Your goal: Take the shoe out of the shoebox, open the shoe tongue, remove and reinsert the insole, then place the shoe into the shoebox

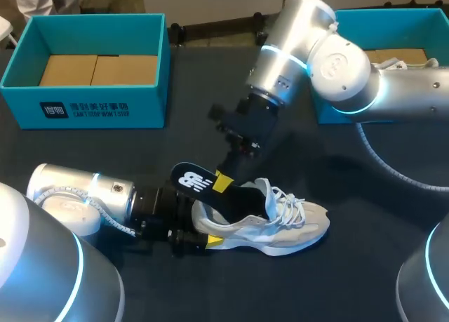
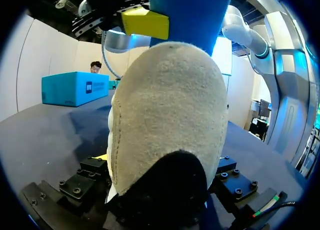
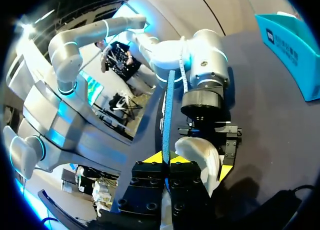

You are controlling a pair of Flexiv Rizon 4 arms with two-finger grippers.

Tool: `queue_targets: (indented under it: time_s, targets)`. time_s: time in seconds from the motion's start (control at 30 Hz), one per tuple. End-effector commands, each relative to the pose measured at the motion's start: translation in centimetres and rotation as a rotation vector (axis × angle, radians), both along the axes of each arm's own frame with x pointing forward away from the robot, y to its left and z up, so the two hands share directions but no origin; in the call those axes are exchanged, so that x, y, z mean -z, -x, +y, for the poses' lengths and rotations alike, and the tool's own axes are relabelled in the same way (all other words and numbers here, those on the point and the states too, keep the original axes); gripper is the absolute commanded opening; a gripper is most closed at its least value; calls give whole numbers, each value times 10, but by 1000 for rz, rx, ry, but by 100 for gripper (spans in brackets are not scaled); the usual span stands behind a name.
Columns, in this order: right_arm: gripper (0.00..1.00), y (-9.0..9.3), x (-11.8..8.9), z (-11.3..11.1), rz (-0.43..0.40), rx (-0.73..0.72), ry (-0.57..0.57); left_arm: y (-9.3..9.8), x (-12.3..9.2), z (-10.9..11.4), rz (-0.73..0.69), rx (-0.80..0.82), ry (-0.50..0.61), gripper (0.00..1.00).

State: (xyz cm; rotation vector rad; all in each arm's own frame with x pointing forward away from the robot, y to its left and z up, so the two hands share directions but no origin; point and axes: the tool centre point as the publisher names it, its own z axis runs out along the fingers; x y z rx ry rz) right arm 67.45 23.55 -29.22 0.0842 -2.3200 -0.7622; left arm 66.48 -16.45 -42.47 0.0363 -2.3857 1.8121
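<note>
At the table's six o'clock the left gripper (image 1: 203, 227) clamped the shoe (image 1: 287, 227) by its heel, toe toward three; the right gripper (image 1: 223, 184) pinched the insole (image 1: 191, 179), jutting toward ten; a shoebox (image 1: 84, 108) stood at ten o'clock

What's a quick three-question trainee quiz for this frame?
1. True or false: the shoe lies inside a shoebox.
2. What are the right gripper fingers shut on? A) insole B) lace C) box lid
3. Which part of the shoe does the left gripper grip?

Key:
1. False: it's on the table, outside the left shoebox and the right shoebox.
2. A
3. Heel
</note>
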Motion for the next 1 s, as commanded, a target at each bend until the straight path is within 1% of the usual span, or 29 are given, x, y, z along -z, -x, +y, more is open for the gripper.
queue_targets:
  time_s: [0.03,0.37,0.4,0.43,0.47,0.53,0.63,0.67,0.77,0.8,0.87,0.9,0.93,1.0]
  targets:
    - [0,4,-3,-5,-12,11,-1,0,3,3,-1,0,-1,0]
    - [0,4,-3,-5,-12,11,-1,0,3,3,-1,0,-1,0]
    - [0,0,-3,2,15,33,0,0,3,3,-1,0,-1,0]
    - [0,-4,-9,6,6,27,13,0,3,3,-1,0,-1,0]
    - [0,-6,-17,9,-9,35,-1,0,3,3,-1,0,-1,0]
    - [0,-11,-28,7,-13,61,-7,0,3,3,-1,0,-1,0]
    - [0,-16,-46,-2,-10,106,-38,0,3,3,-1,0,-1,0]
    - [0,-17,-54,-6,-15,119,-71,0,3,3,-1,0,-1,0]
    - [0,-17,-70,-11,-31,122,-131,0,3,3,-1,0,-1,0]
    - [0,-18,-75,-12,-31,122,-132,0,3,3,-1,0,-1,0]
    - [0,-18,-87,-17,-31,115,-196,0,3,3,-1,0,-1,0]
    - [0,-18,-89,-18,-30,115,-193,0,3,3,-1,0,-1,0]
    - [0,-18,-98,-20,-32,120,-201,0,3,3,-1,0,-1,0]
    - [0,-17,-107,-23,-36,116,-223,0,3,3,-1,0,-1,0]
